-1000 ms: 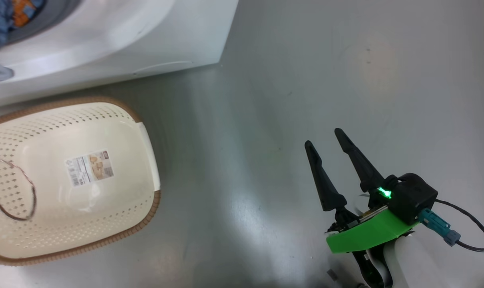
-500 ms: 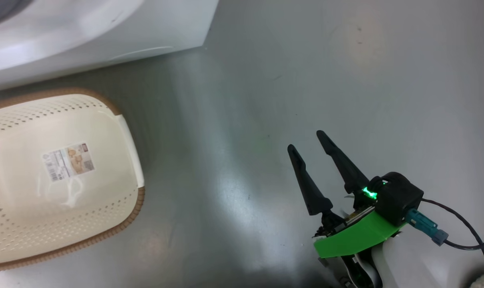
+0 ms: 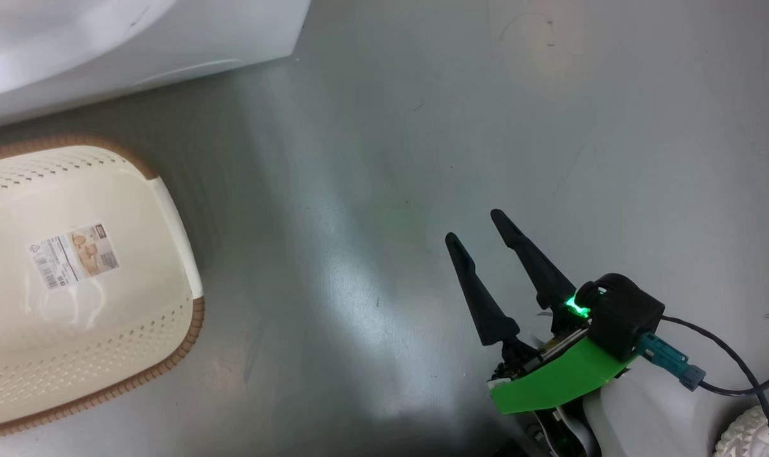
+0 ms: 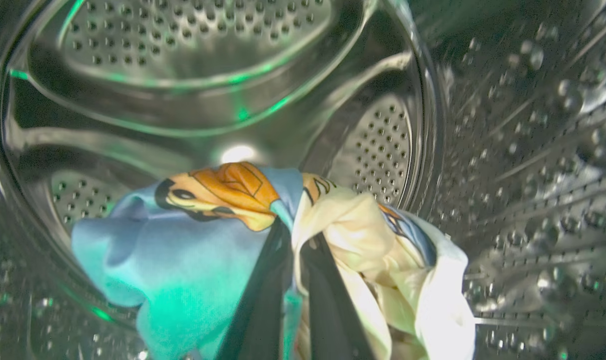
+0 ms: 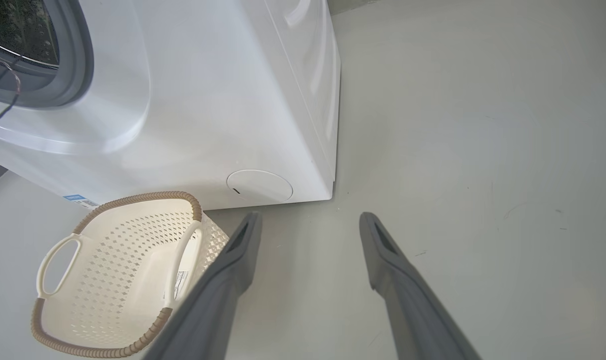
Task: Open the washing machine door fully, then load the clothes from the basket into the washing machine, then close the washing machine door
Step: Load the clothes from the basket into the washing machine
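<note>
Clothes (image 4: 182,260) — blue printed bundle plus white piece — sit pinched in the left gripper (image 4: 296,235) inside the washing machine drum (image 4: 182,40), back wall at twelve o'clock; letting go should suffice. Right gripper (image 3: 473,226) gapes empty, basket (image 3: 197,311) at its nine o'clock.

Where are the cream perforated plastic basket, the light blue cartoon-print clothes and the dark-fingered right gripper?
The cream perforated plastic basket (image 3: 181,244): head view, pale side handle.
The light blue cartoon-print clothes (image 4: 182,255): left wrist view, blue fabric.
The dark-fingered right gripper (image 3: 473,225): head view, midway between fingertips.
</note>
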Controlling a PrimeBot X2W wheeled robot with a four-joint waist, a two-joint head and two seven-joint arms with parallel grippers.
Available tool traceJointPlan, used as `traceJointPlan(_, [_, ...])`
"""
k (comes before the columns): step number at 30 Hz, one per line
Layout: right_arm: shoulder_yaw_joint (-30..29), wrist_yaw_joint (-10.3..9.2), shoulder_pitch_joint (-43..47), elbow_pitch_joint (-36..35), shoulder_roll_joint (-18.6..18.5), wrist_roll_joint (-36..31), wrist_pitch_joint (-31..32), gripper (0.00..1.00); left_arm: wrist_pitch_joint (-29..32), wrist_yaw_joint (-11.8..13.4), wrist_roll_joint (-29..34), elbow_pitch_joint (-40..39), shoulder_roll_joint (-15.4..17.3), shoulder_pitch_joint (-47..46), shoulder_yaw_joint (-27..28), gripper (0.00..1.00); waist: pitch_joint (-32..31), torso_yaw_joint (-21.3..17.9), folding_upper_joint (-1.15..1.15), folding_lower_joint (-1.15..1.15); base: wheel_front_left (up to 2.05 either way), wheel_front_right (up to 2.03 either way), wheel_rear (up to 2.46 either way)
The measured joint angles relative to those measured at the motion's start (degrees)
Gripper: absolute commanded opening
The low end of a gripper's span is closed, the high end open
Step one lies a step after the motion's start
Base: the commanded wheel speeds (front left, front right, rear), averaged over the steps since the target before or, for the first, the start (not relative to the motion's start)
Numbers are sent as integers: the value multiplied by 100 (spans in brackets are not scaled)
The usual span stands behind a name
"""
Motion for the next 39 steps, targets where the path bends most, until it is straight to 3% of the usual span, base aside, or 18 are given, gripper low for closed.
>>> traceJointPlan(4, [14, 0, -13, 3, 0, 34, 0, 100, 1, 0, 11, 548, -165, 343, -23, 0, -9, 9, 0, 0, 0, 0, 0])
traceJointPlan(13, [20, 0, -14, 43, 0, 35, 0, 100, 19, -4, -398, 1373, -165, 218, -499, 0, -78, 14, 0, 0, 0, 0, 0])
traceJointPlan(14, [20, 0, -14, 43, 0, 36, 0, 100, 18, -4, -425, 1433, -158, 187, -521, 28, -82, 12, 0, 0, 0, 0, 0])
traceJointPlan(15, [20, 0, -15, 43, 0, 40, 0, 100, 18, -4, -445, 1494, -142, 151, -558, 100, -87, 9, 0, 0, 0, 0, 0])
traceJointPlan(26, [-51, 0, -98, 78, -1, 44, 0, 100, 16, -5, -646, 1965, -169, 77, -981, 100, -284, 50, 0, 0, 0, 0, 0])
traceJointPlan(39, [-234, 0, -152, 269, -2, 43, 0, 100, 9, -5, -1071, 1707, -453, 711, -1129, 100, -756, 270, 0, 0, 0, 0, 0])
